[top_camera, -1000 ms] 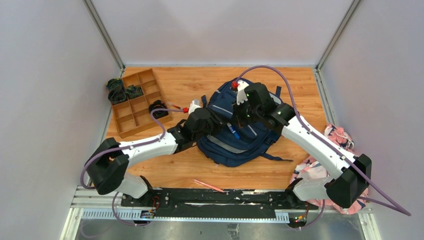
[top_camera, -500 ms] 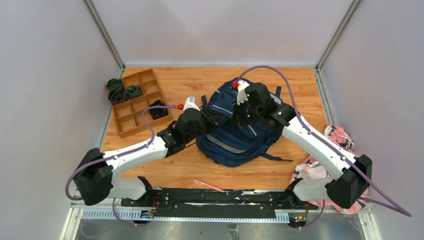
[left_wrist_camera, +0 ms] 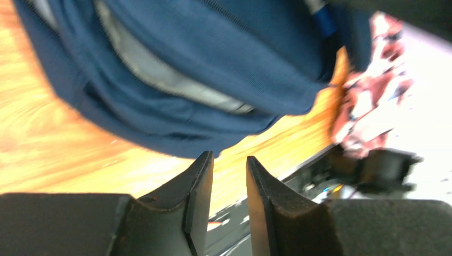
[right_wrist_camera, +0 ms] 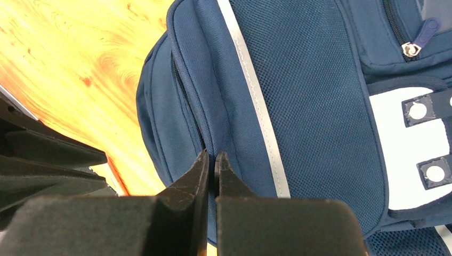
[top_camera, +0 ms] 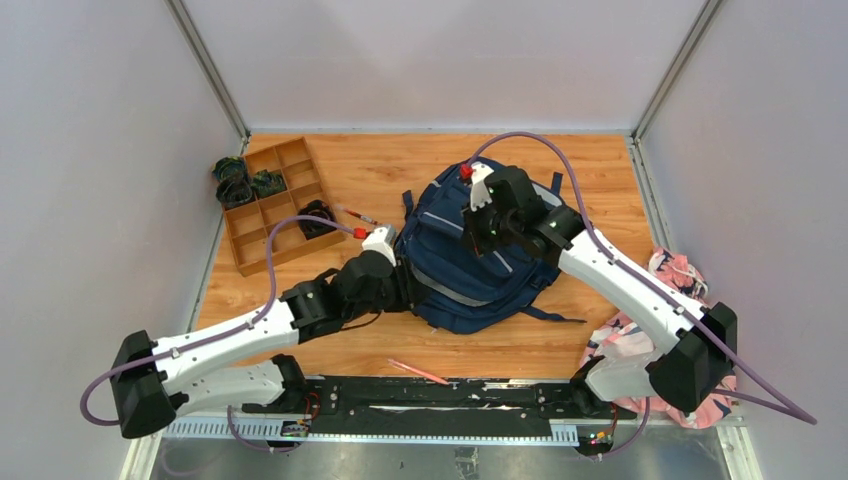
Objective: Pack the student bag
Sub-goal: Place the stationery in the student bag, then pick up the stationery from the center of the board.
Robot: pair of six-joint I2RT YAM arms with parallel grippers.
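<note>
Right end effector (right_wrist_camera: 211, 154), pressed together at the zip seam (right_wrist_camera: 187, 101) of the bag (right_wrist_camera: 320, 80), may slip off; left end effector (left_wrist_camera: 229, 157), slightly spread, steadies nothing.

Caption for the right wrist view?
Right hand, shut, tips at the side zipper of the navy student bag lying on the wooden table.

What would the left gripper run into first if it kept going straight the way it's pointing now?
Most likely the student bag. The left gripper, jaws apart, points over a strip of table at its navy side, though depth is unclear.
</note>
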